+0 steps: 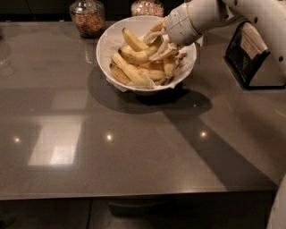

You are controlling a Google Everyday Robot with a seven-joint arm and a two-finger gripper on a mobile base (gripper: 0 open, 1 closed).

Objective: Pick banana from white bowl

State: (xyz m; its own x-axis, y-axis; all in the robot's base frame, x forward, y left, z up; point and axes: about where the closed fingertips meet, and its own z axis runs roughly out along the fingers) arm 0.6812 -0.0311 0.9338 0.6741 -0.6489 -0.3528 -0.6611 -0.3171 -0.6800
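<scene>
Bowl: white, upright, near far edge of worktop, about midway along it.
Lining: crumpled white paper, showing at bowl rim.
Bananas: several heaped in bowl, lying across one another; none raised clear of the heap.
Top banana: curved, on upper left of heap, a short way left of gripper.
Gripper: down inside right side of bowl, reaching in from far right corner, tip among fruit and paper.
Gripper state: part open, closing.
Arm: white, above far edge, angled down toward bowl.
Jar: at far edge, toward far left corner from bowl.
Second jar: at far edge, behind bowl.
Rack: black, near right edge.
Step in hand: judged as grasp phase, at the heap with no lift begun.
Next move: secure one banana only, then raise straight up past rim. Avoid snagging lining, dragging neighbouring fruit, or pressing on right rim and tipping bowl.
</scene>
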